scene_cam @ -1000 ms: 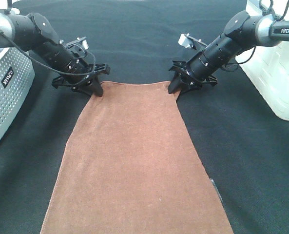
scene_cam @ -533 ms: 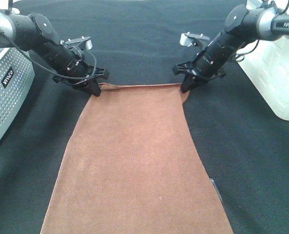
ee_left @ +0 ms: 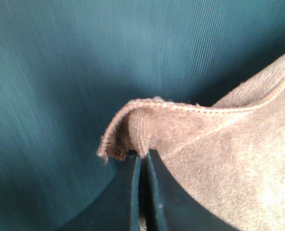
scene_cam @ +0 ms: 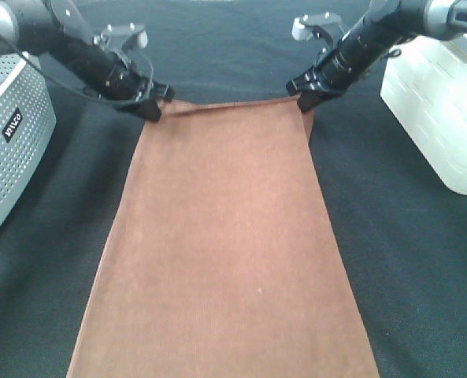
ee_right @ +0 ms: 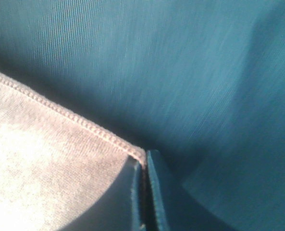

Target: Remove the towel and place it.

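Towel lies partly on the black worktop, far edge lifted at the fingers, the rest stretching away from them. Left fingers are clamped on one far corner, which curls up past the tips; right fingers are clamped on the other, right at the stitched hem. Soft, light microfibre: likely sags between grips and drags. Corner hems look like the best hold.

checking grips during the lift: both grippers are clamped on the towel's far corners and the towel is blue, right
Not quite: the towel is rust-brown, as the exterior high view shows. The left gripper and right gripper are indeed clamped on its far corners.
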Available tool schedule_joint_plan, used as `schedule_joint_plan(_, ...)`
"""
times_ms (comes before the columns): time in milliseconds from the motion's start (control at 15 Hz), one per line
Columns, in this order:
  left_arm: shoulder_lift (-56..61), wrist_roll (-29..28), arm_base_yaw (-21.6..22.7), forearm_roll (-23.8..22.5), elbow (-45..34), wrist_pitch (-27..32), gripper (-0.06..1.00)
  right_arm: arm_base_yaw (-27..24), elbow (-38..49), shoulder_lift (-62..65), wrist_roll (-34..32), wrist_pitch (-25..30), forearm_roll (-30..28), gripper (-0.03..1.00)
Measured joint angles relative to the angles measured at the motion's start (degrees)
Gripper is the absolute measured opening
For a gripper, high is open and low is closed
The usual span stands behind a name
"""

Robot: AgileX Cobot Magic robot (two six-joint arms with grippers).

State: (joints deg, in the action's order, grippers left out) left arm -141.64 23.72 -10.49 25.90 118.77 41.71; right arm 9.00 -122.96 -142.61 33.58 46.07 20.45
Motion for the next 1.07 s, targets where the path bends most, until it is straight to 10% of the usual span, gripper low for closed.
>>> schedule_joint_plan(1067,-1.2,2.6,-0.3,-1.9,4.0,-24.8,0.0,0.1,-3.0,0.0,4.9,-26.2,4.1,0.0)
